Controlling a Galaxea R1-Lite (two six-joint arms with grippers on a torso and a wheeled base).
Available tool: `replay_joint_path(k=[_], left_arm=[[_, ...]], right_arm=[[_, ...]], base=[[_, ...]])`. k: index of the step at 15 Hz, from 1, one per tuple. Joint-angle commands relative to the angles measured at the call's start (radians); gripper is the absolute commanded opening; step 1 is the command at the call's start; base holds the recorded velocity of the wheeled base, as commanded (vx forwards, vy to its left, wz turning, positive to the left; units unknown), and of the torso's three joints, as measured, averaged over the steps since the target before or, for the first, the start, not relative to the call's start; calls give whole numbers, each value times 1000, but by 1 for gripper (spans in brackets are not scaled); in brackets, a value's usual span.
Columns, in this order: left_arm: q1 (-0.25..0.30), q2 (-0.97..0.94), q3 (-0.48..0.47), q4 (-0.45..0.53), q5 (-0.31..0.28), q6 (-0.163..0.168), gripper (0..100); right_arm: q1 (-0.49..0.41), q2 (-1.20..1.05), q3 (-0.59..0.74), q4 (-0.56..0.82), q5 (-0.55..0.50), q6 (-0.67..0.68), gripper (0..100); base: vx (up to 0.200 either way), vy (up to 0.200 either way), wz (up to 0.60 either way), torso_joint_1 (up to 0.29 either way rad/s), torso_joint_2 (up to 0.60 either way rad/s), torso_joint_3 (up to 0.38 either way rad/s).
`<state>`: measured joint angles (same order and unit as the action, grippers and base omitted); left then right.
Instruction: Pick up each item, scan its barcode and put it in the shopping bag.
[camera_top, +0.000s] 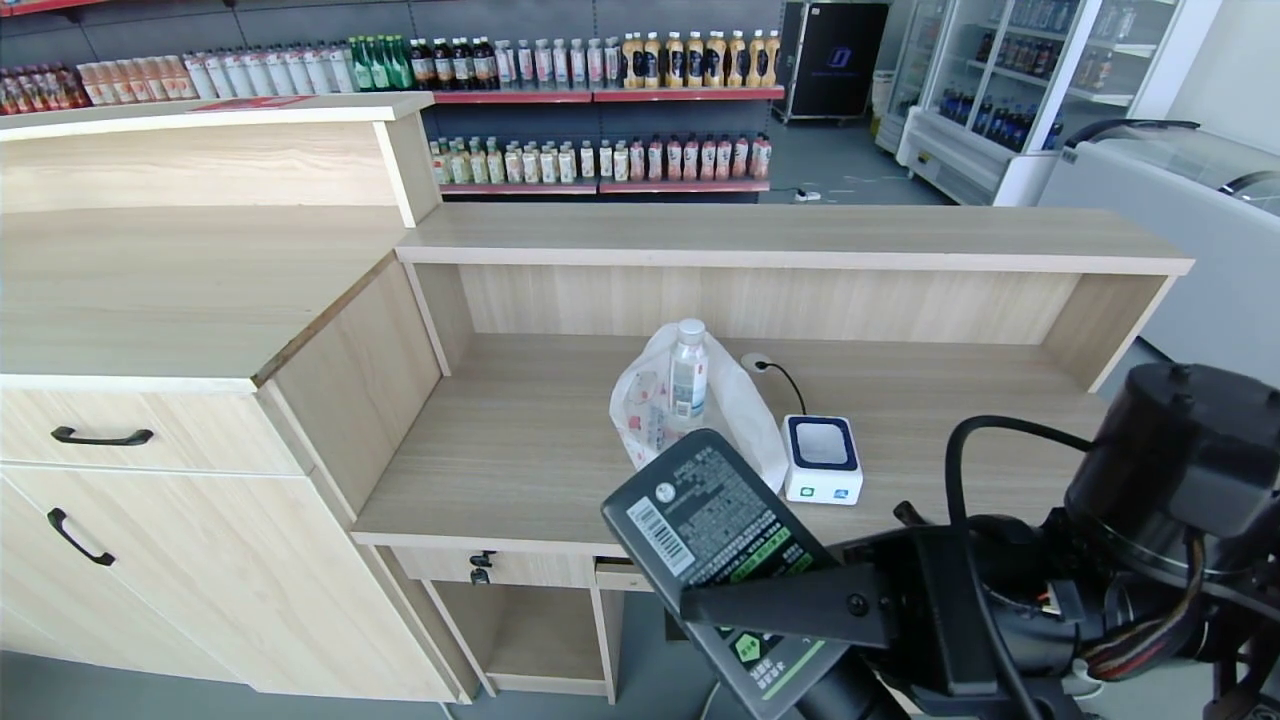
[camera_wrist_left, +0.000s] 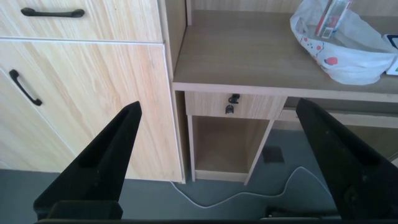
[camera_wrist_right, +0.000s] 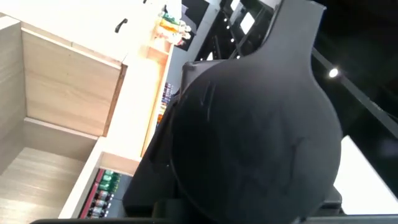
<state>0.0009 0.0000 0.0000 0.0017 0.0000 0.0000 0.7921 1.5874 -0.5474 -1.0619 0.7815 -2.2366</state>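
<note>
Black pack (camera_top: 700, 520) angled toward shopping bag (camera_top: 640, 410)

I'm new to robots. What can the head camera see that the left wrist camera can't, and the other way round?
Head camera's extras: the white scanner in full, the right gripper shut on a dark packet with its barcode showing, and the drink shelves behind. Left wrist camera's extras: the left gripper, open and empty, and a white cable on the floor below the counter. Shared: the shopping bag on the counter and the black cabinet handles.
</note>
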Motion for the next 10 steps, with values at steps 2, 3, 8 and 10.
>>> replay_joint_path(k=[2,3,8,10], left_arm=[[1,2,0,0,0,0,100],[1,2,0,0,0,0,100],[1,2,0,0,0,0,100],[1,2,0,0,2,0,100]], right_arm=[[6,12,0,-1,1,-1,0],[9,12,0,-1,1,-3,0],[22,23,1,-1,1,-3,0],[30,31,1,-1,1,-3,0]], base=[[0,0,0,0,0,0],[0,0,0,0,0,0],[0,0,0,0,0,0],[0,0,0,0,0,0]])
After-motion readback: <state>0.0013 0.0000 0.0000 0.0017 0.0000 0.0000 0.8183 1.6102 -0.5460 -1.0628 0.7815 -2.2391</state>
